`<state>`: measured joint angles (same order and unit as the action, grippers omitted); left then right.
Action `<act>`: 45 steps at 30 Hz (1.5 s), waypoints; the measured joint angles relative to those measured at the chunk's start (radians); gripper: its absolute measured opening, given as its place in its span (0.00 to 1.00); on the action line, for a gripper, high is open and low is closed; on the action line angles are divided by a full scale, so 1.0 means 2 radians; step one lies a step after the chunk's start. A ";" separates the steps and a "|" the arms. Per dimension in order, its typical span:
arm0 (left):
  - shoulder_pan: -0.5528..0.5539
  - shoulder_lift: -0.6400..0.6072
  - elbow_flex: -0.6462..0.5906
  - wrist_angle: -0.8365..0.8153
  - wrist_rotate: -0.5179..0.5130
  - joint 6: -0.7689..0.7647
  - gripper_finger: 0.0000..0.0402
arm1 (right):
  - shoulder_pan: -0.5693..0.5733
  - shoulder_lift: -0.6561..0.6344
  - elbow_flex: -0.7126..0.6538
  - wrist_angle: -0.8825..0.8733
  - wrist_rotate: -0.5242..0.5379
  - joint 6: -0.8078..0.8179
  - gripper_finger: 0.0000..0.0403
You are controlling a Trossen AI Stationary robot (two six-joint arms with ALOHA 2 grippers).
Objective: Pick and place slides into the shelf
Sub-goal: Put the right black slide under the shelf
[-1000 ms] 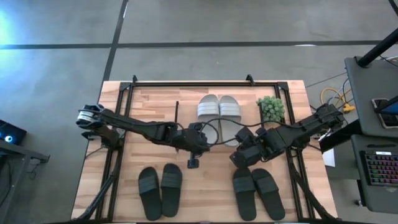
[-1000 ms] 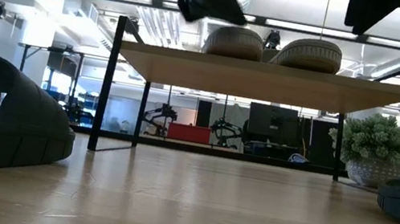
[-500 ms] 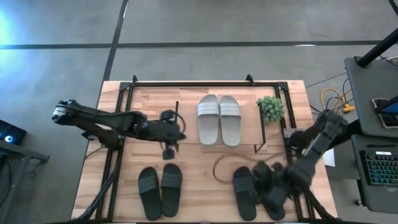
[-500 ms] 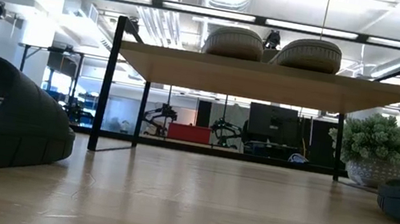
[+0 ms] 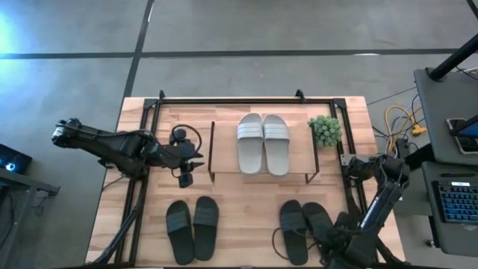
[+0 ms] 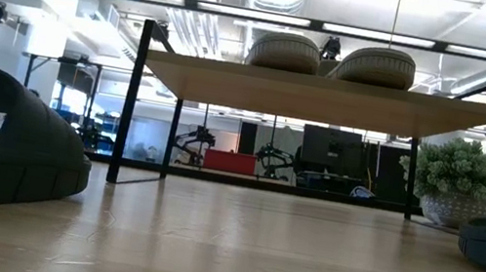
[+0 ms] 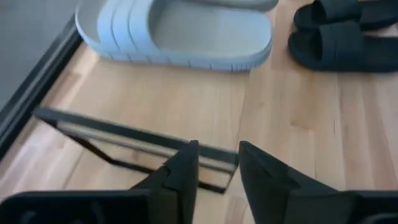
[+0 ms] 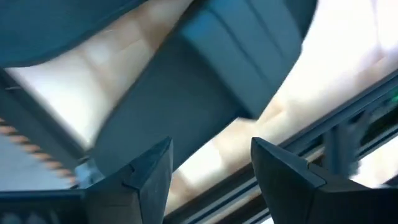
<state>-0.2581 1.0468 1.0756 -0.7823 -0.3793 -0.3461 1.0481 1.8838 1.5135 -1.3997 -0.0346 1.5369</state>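
The shelf (image 5: 224, 149) stands mid-table with the light grey pair of slides (image 5: 264, 143) resting sole-down on its top board. One black pair (image 5: 193, 228) lies near the front left and another black pair (image 5: 305, 226) near the front right. My left gripper (image 5: 184, 177) hangs open just left of the shelf, above the table; nothing is between its fingers (image 7: 217, 163). My right gripper (image 5: 328, 243) is open, low over the front-right black pair, which shows blurred past its fingers (image 8: 211, 152).
A small potted plant (image 5: 325, 131) stands at the shelf's right end. Black frame rails (image 5: 134, 202) run along the table's left and right sides. Bare wood lies between the two black pairs (image 5: 246, 217) and under the shelf (image 6: 262, 199).
My left gripper has drawn back from in front of the shelf's middle toward the table's left edge. My right gripper has swung from the shelf's right front toward the near edge, down to the front-right black pair. No slide has moved.
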 joint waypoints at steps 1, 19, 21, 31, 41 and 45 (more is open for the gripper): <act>-0.001 0.000 -0.004 0.000 0.000 -0.006 0.28 | 0.001 0.006 0.000 -0.007 0.009 -0.008 0.52; -0.009 0.019 -0.011 0.003 0.001 -0.008 0.34 | -0.018 0.084 -0.002 -0.022 0.078 -0.098 0.47; -0.009 0.021 -0.011 0.003 0.001 -0.007 0.34 | -0.028 0.085 -0.002 -0.022 0.096 -0.102 0.42; -0.009 0.022 -0.011 0.003 0.003 -0.008 0.34 | -0.088 0.083 -0.002 0.004 0.151 -0.154 0.06; -0.009 0.022 -0.011 0.000 0.004 -0.008 0.34 | -0.153 0.085 0.004 0.029 0.250 -0.242 0.03; -0.009 0.022 -0.011 -0.016 0.005 -0.008 0.34 | -0.163 0.084 0.006 0.035 0.259 -0.268 0.03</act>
<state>-0.2768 1.0904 1.0538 -0.8152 -0.3695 -0.3631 0.7216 2.0525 1.5261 -1.3290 0.4824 0.9999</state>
